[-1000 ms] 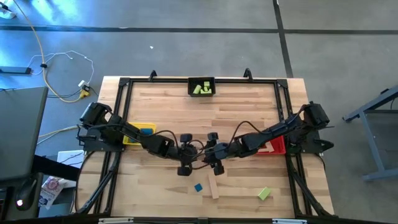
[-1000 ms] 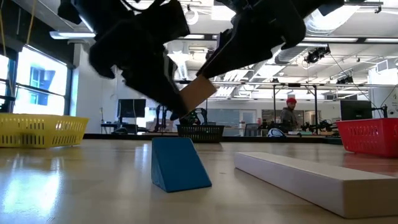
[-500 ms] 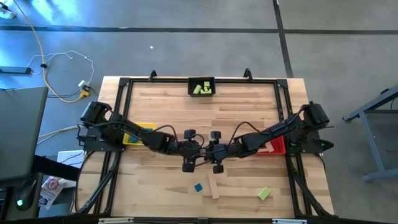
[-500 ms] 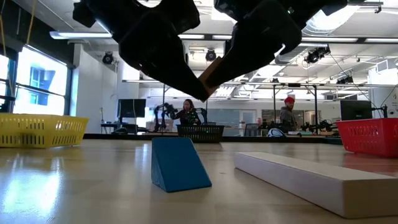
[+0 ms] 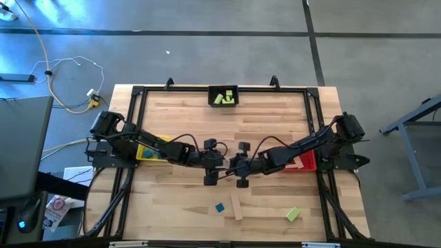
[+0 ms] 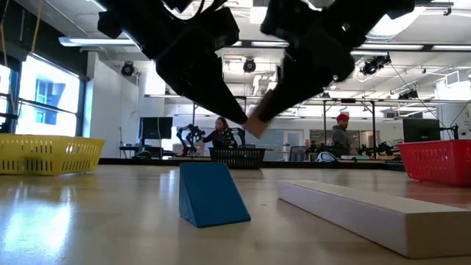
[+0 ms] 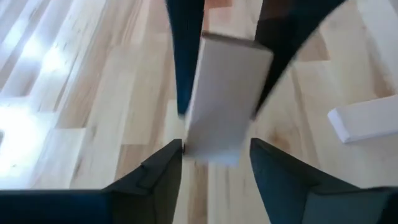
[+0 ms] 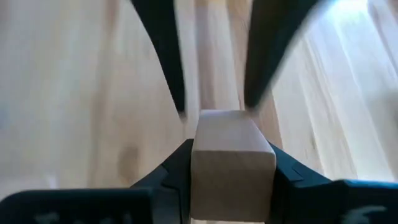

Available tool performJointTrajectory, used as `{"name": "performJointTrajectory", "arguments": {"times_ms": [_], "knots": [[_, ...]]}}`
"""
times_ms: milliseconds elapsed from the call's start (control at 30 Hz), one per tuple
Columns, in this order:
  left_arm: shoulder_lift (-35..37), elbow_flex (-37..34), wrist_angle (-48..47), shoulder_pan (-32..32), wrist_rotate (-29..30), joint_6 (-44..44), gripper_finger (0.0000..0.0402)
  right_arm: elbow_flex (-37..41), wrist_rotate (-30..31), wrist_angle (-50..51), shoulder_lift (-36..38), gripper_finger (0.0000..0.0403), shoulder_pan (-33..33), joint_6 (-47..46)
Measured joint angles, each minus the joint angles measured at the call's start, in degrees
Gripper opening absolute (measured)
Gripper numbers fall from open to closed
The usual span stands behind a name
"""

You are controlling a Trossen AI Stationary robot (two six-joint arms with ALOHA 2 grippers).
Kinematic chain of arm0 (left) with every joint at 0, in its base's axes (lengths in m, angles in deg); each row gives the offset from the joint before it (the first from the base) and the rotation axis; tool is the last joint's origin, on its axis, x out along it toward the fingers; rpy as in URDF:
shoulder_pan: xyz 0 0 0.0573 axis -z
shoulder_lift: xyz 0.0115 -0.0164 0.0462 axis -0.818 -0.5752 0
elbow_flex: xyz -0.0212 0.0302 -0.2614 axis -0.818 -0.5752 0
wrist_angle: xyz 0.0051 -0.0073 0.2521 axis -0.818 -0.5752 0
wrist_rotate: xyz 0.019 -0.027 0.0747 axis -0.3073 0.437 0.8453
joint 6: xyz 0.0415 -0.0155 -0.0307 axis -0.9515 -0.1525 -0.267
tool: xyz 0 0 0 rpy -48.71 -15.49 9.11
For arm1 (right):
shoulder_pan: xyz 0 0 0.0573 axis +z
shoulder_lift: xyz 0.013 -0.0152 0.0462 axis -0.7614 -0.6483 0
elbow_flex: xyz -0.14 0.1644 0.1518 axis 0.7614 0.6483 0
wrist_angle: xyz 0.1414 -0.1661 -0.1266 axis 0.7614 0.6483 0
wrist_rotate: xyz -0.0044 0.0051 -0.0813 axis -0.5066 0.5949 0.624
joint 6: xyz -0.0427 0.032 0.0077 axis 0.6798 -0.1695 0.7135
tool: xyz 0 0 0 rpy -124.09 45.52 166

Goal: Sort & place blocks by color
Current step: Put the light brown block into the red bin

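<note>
Handover of a plain wooden bar (image 8: 232, 163) is under way above the middle of the table (image 5: 275, 124). The right gripper (image 5: 240, 167) is clamped on one end of it, as its wrist view shows, with the block squeezed tight between both fingers. In the left wrist view the left gripper (image 5: 212, 165) has fingers (image 7: 152, 180) parted and standing clear of the bar's sides, so it holds nothing.

Risk lies in the grip being near the bar's end: the long piece could pivot or slip in transit, likely toward the red bin (image 5: 303, 162). Parting the arms is another hazard, since the two grippers sit just beside each other and a finger could clip the bar. A dropped bar could land on the blue wedge (image 6: 211, 193) or the long wooden bar (image 6: 375, 213) lying below. A lime green block (image 5: 293, 214) rests well apart near the front edge; others sit in the black bin (image 5: 223, 96).
</note>
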Motion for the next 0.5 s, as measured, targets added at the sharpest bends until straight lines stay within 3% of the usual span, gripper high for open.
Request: {"name": "performJointTrajectory", "arguments": {"times_ms": [200, 500], "knots": [[0.0, 0.0, -0.7, -0.7, 0.1, 0.0, 0.0204, 0.0, 4.1, 13.2, 0.0, 0.0101, 0.0, -8.7], [0.0, 0.0, -0.8, -0.8, 0.2, 0.0, 0.0205, 0.0, 10.3, 33.0, 4.7, 0.0101, 3.2, -25.9]]}}
